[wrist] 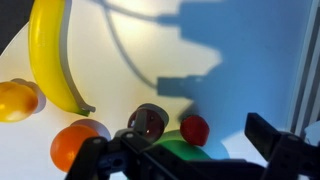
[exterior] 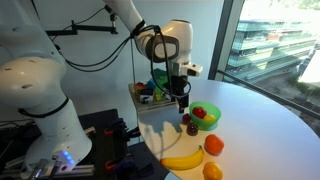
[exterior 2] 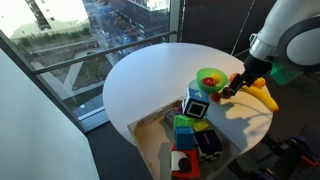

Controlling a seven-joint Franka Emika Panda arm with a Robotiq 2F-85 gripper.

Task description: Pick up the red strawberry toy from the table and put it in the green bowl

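The red strawberry toy [wrist: 194,129] shows in the wrist view against the rim of the green bowl [wrist: 178,151]. In an exterior view a small red piece [exterior: 198,112] lies inside the green bowl [exterior: 207,120]. The bowl also shows in an exterior view [exterior 2: 211,77]. My gripper [exterior: 181,102] hangs just beside the bowl, above the table, and shows in an exterior view [exterior 2: 233,90]. In the wrist view its fingers are spread wide and hold nothing [wrist: 192,145].
A maroon piece [wrist: 148,122] lies next to the bowl. An orange [wrist: 75,144], a banana [wrist: 50,55] and a yellow-orange fruit [wrist: 15,100] lie beyond it. A tray of mixed items [exterior 2: 190,135] stands at the table's edge near the robot base.
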